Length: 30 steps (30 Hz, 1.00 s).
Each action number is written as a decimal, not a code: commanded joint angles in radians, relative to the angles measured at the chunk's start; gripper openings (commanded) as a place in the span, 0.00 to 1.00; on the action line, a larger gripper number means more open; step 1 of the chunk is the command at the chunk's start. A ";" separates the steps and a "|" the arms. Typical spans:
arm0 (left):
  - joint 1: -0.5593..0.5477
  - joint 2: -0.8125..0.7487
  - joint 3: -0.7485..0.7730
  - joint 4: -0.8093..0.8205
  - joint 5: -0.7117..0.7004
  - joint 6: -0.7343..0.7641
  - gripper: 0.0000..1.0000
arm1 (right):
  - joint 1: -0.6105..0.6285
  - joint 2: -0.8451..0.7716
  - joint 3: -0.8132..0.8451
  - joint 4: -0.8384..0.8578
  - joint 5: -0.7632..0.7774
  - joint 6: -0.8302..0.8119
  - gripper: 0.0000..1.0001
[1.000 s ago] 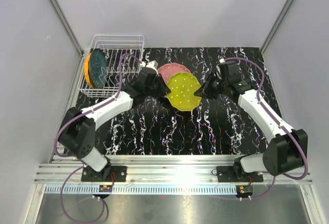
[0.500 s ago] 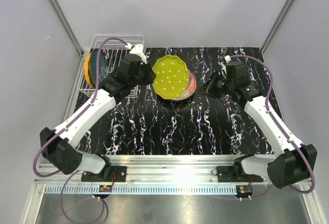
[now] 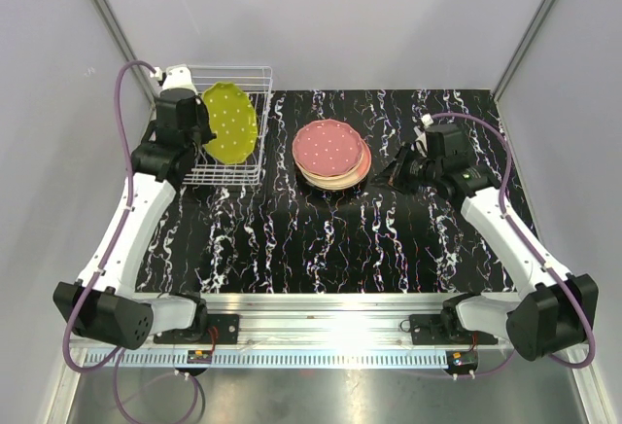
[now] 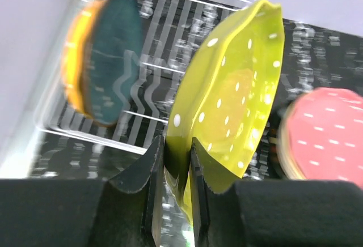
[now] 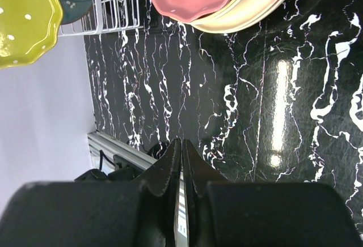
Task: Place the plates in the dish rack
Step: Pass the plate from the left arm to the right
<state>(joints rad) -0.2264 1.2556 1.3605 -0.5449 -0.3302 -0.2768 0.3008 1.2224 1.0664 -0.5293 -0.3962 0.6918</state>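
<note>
Leftmost, the dish rack (image 3: pixel 243 173) occupies the far left corner of the black, white-veined table (image 3: pixel 321 239). The left gripper (image 3: pixel 199 132) hangs over the rack's left side, its jaws clamped on the rim of a yellow-green plate (image 3: pixel 231 123), which stands nearly on edge above the wires. Whether the plate touches the rack cannot be told.

At the surface's far middle lies a stack of plates: a pink plate (image 3: pixel 328 147) on top, a cream plate (image 3: pixel 335 183) showing beneath. Right of the stack, near but apart from it, the right gripper (image 3: pixel 392 177) points toward it, jaws pressed together on nothing.

The rack is thin white wire in a rectangular basket. Both upper plates are glossy, scalloped at the rim and dotted white.

The left wrist view shows a teal plate (image 4: pixel 108 60) with an orange back standing upright in the rack, left of the held plate; the arm hides it from above. The right wrist view shows the narrow seam between the right gripper's fingers (image 5: pixel 195 173) and the layered edges of the stack.
</note>
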 commanded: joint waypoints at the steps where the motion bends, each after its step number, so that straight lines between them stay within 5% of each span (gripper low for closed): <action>1: -0.001 -0.055 0.088 0.192 -0.127 0.105 0.00 | -0.005 -0.014 -0.008 0.057 -0.029 -0.034 0.10; 30: -0.031 0.234 0.114 0.628 -0.578 0.750 0.00 | -0.061 0.167 -0.054 0.169 -0.119 -0.149 0.07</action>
<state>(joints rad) -0.2302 1.5047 1.4338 -0.1967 -0.7986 0.3401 0.2508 1.3739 1.0016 -0.4194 -0.4671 0.5713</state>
